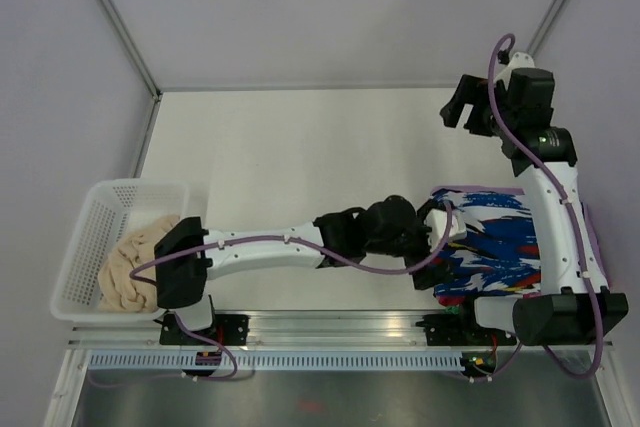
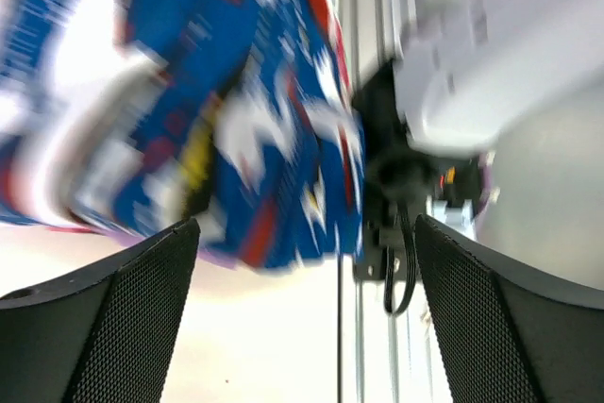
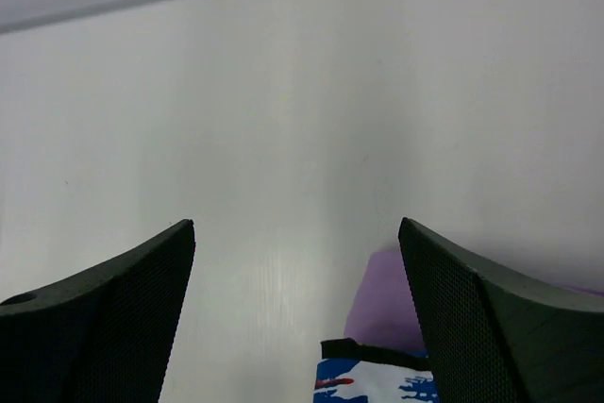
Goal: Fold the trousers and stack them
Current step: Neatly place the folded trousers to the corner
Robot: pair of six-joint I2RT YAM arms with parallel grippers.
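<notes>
The trousers [image 1: 490, 247], in a blue, white and black print, lie folded at the near right of the table, on top of lilac garments [image 1: 597, 257]. My left gripper [image 1: 441, 224] reaches across to the trousers' left edge. In the blurred left wrist view its fingers [image 2: 142, 309] stand wide apart with nothing between them, and the trousers [image 2: 217, 92] fill the upper left. My right gripper [image 1: 462, 107] is raised over the far right of the table, open and empty. In the right wrist view a trouser corner [image 3: 377, 379] with a black band lies on lilac cloth [image 3: 387, 304].
A white basket [image 1: 90, 207] at the near left holds a cream fluffy bundle [image 1: 135, 267]. The right arm's base [image 2: 491, 63] and the mounting rail [image 1: 330, 327] lie close by the trousers. White walls enclose the table.
</notes>
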